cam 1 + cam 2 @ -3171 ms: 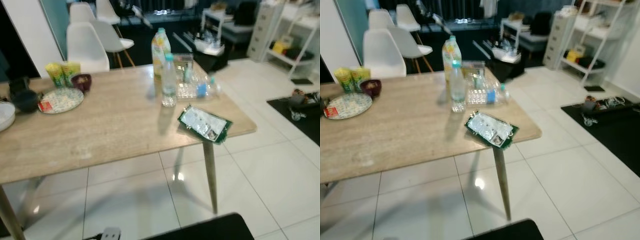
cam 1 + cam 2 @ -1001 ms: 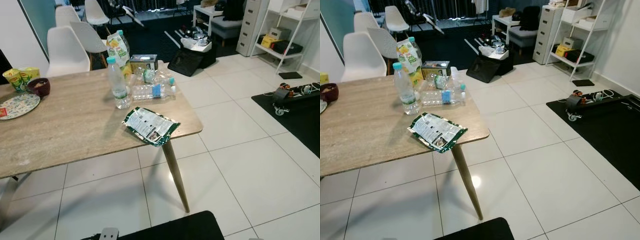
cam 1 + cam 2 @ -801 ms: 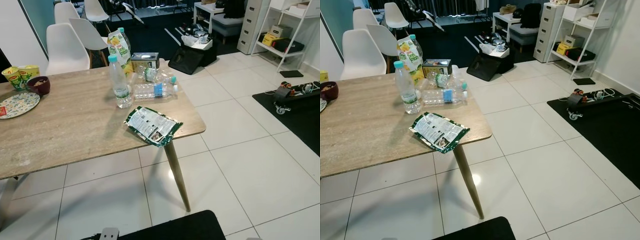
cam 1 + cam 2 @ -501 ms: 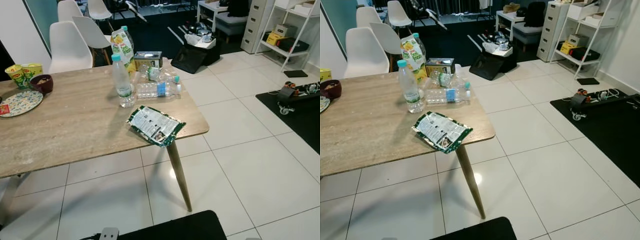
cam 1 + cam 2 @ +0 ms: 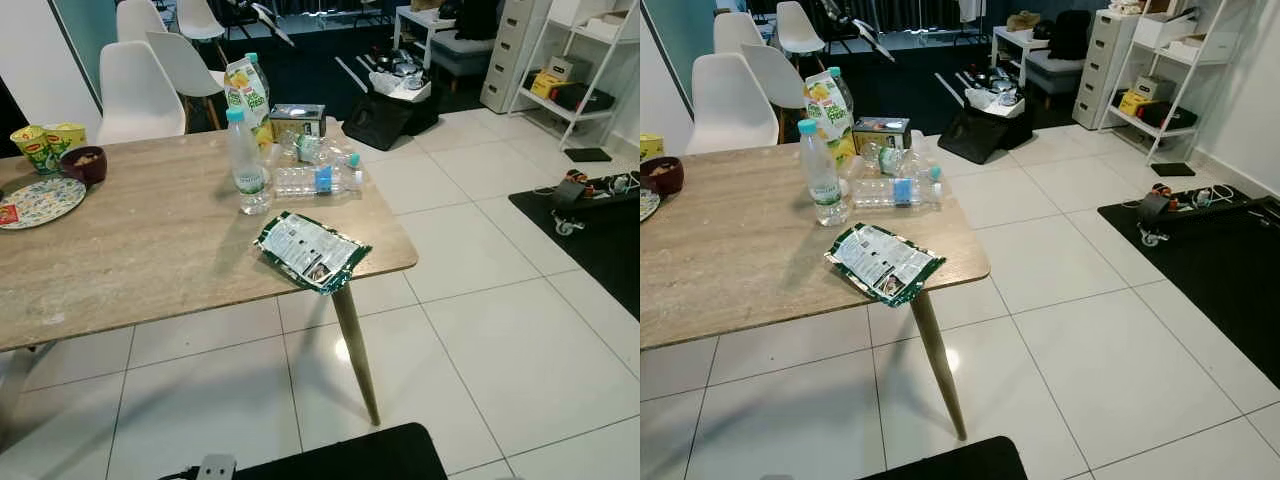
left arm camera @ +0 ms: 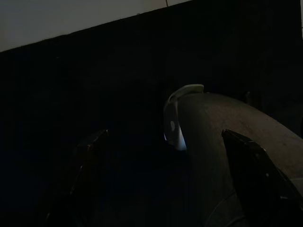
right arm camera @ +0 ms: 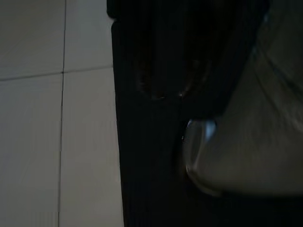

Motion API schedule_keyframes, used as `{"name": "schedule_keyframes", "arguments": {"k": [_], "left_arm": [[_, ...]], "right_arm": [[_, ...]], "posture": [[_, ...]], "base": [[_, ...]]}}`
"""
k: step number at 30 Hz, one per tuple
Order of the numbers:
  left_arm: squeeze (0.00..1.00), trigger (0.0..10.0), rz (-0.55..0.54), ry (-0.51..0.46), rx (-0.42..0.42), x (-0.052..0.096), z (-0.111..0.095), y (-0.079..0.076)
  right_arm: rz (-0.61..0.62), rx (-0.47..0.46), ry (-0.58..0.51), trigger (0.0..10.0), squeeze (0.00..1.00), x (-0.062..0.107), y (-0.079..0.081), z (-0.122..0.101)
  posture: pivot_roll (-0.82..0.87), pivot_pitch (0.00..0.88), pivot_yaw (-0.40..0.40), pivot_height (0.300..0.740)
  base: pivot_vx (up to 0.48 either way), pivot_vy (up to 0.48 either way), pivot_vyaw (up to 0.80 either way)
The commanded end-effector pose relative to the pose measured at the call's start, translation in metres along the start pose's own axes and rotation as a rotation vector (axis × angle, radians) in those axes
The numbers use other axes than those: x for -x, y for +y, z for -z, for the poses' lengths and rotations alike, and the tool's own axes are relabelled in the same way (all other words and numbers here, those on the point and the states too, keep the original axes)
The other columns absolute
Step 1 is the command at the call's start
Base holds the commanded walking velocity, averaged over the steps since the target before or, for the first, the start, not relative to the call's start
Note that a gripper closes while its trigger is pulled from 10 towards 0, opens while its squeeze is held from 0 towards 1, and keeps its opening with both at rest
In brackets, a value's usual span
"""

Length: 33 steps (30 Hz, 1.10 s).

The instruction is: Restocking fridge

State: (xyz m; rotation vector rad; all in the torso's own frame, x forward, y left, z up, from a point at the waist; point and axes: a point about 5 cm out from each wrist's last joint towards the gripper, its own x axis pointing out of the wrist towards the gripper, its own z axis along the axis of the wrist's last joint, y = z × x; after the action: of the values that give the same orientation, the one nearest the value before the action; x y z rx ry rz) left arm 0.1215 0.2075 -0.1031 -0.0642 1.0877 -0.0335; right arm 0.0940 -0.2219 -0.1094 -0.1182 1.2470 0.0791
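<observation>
On the wooden table [image 5: 150,250], near its right end, stands an upright water bottle [image 5: 245,165]. Behind it is a juice carton [image 5: 243,90]. A clear bottle [image 5: 318,180] lies on its side beside a small box [image 5: 297,120]. A green snack packet [image 5: 312,250] rests at the table's near right corner. Both arms hang idle in the shade. My left gripper [image 6: 165,189] is open, its black fingers [image 6: 90,156] wide apart in front of a dark rounded part of my body. The right wrist view shows dark bodywork [image 7: 156,142] over pale floor tiles.
A patterned plate [image 5: 40,200], a dark bowl [image 5: 83,163] and yellow cups [image 5: 45,145] sit at the table's left end. White chairs [image 5: 135,90] stand behind it. A black bag [image 5: 385,112] lies on the floor beyond, a black mat [image 5: 590,215] at the right. White tiles stretch to the right.
The whole picture has shifted: the camera has swung right, so the table sits further left. The things on the table have not moved.
</observation>
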Motion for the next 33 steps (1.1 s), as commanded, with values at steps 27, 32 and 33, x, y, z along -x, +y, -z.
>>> {"name": "schedule_keyframes", "arguments": {"k": [27,32,33], "left_arm": [[0.05,10.0,-0.062,-0.039,0.087,0.002,0.003,0.003],[0.00,10.0,-0.092,-0.113,0.120,0.002,-0.006,0.006],[0.00,10.0,-0.103,-0.172,0.129,0.001,-0.024,0.013]], "right_arm": [[0.000,-0.069,-0.016,10.0,0.00,-0.001,0.002,-0.003],[0.003,-0.055,-0.016,10.0,0.00,-0.001,0.003,-0.003],[0.004,-0.051,-0.014,10.0,0.00,-0.001,0.003,-0.003]], "posture": [[0.02,0.000,0.007,0.740],[0.03,0.000,0.007,0.740],[0.03,0.000,0.007,0.740]], "base": [[0.000,0.000,0.00],[0.000,0.000,0.00],[0.000,0.000,0.00]]}}
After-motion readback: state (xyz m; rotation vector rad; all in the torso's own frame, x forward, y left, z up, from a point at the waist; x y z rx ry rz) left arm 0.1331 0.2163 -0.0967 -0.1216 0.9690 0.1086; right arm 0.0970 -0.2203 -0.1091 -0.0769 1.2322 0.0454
